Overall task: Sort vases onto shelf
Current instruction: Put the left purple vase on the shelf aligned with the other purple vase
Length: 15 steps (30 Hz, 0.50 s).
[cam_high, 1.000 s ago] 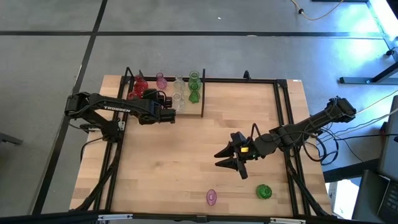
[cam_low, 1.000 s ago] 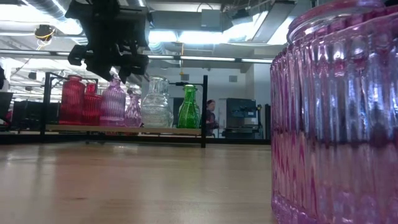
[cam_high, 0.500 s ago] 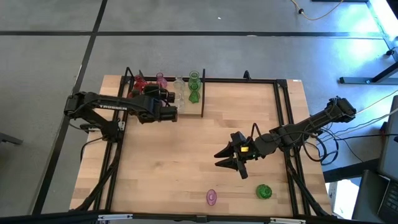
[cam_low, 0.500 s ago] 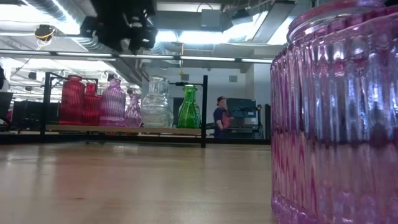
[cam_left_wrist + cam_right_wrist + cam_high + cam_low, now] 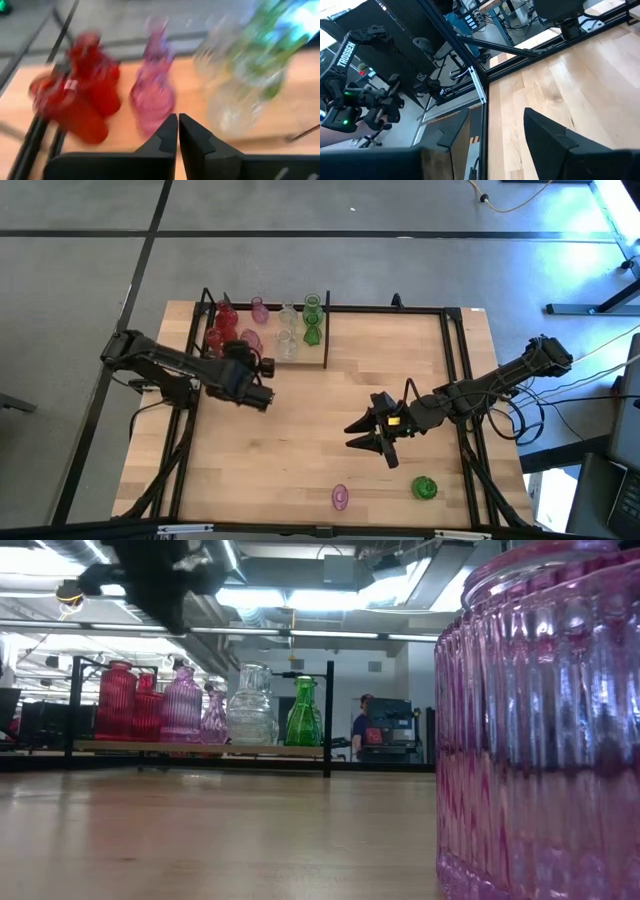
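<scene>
Shelf (image 5: 322, 340): upper left of the high view, vases (image 5: 287, 330) grouped on it by colour.
Left gripper (image 5: 262, 399): just below the shelf, fingers pressed together, empty.
Pink vase (image 5: 340, 497): bottom centre, off the shelf.
Right gripper (image 5: 372, 438): centre-right, fingers part open, empty; probably the nearer arm.
Green vase (image 5: 424, 488): lower right, near the pink vase.

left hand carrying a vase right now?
No. In the left wrist view the left hand is shut with nothing between its fingers, and the vases stand on the shelf beyond it.
</scene>
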Motion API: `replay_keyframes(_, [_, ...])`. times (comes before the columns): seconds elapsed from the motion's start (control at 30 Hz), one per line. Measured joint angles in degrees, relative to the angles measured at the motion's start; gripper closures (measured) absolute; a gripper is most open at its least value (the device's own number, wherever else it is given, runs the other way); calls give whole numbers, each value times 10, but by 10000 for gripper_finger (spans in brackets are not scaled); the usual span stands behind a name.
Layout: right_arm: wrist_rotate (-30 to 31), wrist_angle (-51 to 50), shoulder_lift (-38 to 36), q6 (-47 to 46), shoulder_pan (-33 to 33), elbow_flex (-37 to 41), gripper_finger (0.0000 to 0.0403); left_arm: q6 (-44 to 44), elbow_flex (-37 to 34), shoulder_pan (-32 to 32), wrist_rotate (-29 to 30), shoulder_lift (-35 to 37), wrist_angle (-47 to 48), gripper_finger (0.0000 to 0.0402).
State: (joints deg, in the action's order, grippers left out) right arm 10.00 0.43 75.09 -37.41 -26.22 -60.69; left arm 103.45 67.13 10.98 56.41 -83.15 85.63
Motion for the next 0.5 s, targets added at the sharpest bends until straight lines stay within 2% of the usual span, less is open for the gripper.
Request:
replay_keyframes(0.1, [0,0,0,7,0,0,235,-24,-24,-16,-55,-1,-34,399])
replay_keyframes(0.2, [1,1,0,21,0,0,235,-34,-46,-23,-65,-1,-74,401])
replay_keyframes(0.33, [8,2,0,33,0,0,235,21,-74,1,-24,-1,-100,401])
replay_keyframes(0.5, [72,28,0,62,1,0,235,122,-134,77,-20,-1,-86,401])
